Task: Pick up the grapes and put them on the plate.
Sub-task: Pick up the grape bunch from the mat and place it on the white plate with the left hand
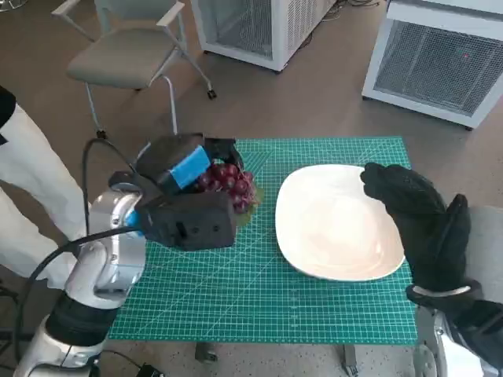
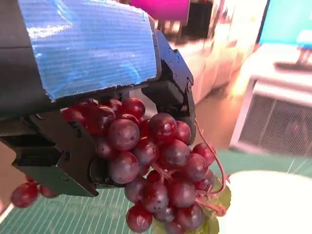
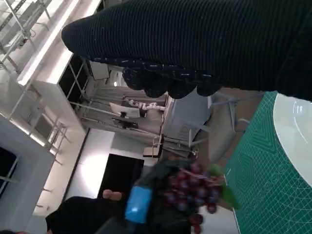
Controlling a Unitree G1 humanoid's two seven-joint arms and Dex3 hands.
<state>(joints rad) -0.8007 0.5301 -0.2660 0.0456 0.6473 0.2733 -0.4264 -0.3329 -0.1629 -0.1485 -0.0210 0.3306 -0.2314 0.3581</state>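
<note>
- The grapes [image 1: 226, 182], a dark red bunch, were in the grip of the left hand [image 1: 189, 169], beside the plate's left edge and over the green mat [image 1: 259, 290].
- The left wrist view showed what the head view hid: the grapes [image 2: 156, 165] hung clear of the mat, the black fingers [image 2: 178, 92] of the left hand [image 2: 92, 53] closed round the top of the bunch, with a green leaf [image 2: 214, 214] at its lower end and a few loose berries dangling apart at one side.
- The right wrist view caught the bunch [image 3: 192, 190] from the side, blurred, lifted above the mat's edge.
- The white plate [image 1: 330, 228] lay on the mat with nothing on it, close beside the grapes but not touching them.
- The right hand [image 1: 420, 216] in its glove rested over the plate's far rim, fingers loosely extended and holding nothing.
- The head view showed a grey chair [image 1: 130, 55] and white cabinets [image 1: 440, 55] on the floor beyond the table.
</note>
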